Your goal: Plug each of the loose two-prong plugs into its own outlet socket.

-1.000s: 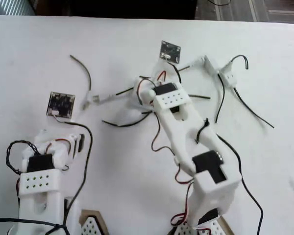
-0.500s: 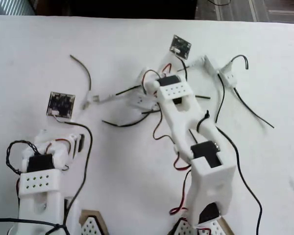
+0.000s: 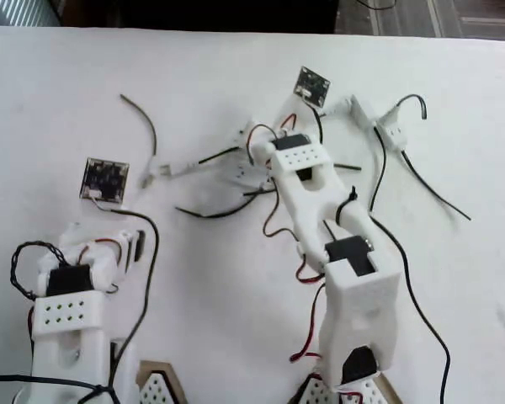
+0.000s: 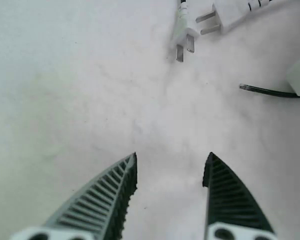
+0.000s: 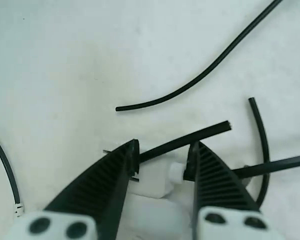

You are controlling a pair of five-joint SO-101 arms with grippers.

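Your right gripper [image 5: 164, 145] sits with jaws parted astride the white plug [image 5: 155, 181], whose length runs finger to finger. Your left gripper [image 4: 172, 155], jaws likewise spread, hangs well apart.

The table [image 3: 59, 84] is white and matt, faintly mottled where the left wrist view sees it close. The left gripper [image 4: 172, 156] has 2 fingers [image 4: 115, 195] of dark, ribbed, matt plastic set in smooth white plastic mounts, and the right gripper [image 5: 165, 145] is built the same way. The near plug [image 4: 184, 31] is smooth white plastic with 2 dull grey metal prongs. The plug body [image 5: 152, 180] between the right fingers is the same white plastic, slightly satin. The black cords [image 5: 200, 75] have smooth, faintly shiny sheaths. The arm shells [image 3: 299, 160] are matt white plastic. The base plate [image 3: 156, 383] shows a pale brown wooden edge.
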